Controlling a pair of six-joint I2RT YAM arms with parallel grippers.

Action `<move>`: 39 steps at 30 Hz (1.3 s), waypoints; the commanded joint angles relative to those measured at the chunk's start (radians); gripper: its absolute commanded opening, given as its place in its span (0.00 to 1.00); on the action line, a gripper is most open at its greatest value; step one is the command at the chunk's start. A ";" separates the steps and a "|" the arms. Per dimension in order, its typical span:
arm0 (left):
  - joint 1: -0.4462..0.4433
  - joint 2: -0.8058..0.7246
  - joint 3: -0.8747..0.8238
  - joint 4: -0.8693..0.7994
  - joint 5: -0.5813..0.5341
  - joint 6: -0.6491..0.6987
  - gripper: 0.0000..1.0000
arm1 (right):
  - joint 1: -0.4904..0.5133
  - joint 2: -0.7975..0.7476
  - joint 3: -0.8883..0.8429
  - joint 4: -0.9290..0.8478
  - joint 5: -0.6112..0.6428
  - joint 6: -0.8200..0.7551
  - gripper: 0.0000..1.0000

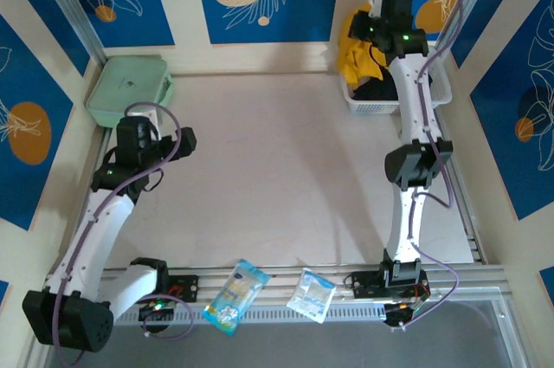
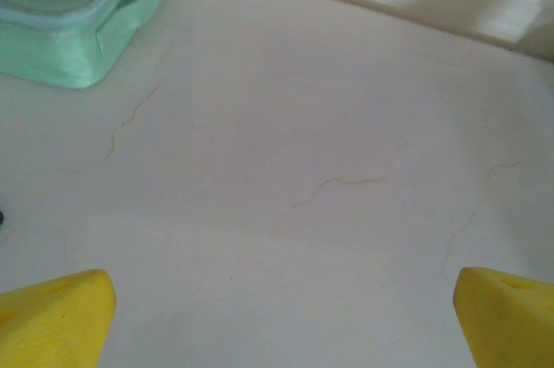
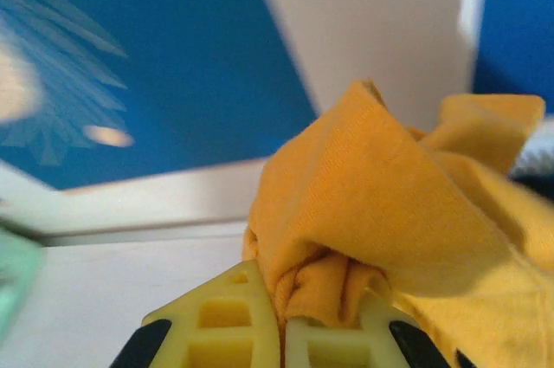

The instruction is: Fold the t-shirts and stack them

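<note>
1. The right end effector [image 3: 281, 320] has only a small bunched fold of the orange shirt [image 3: 389, 212]. Most of the cloth hangs loose towards the basket [image 1: 372, 106]. To my eye, that hanging weight could drag the fold out of the pinch and drop the shirt back into the basket.
2. From above, the shirt [image 1: 353, 52] droops over the basket's far left corner, close to some dark cloth [image 1: 376, 91] inside it. A pull might snag that cloth, or tug the light basket along.
3. Gripped as a wad, the shirt would likely land crumpled on the bench [image 1: 277, 151] left of the basket. It would then need spreading before any fold.
4. The right end effector is clamped down on the fold. Its yellow fingers [image 3: 229, 320] almost meet, with cloth squeezed between them, and it holds the shirt up over the basket's left side.
5. The left end effector [image 2: 281, 320] is spread wide and empty. It hovers over bare bench well to the left of the basket, near a mint case [image 2: 69, 30], and touches nothing.
</note>
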 commanded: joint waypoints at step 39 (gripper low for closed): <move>-0.026 -0.174 -0.079 -0.447 0.159 -0.109 1.00 | 0.706 -0.636 -1.398 0.055 0.448 0.142 0.86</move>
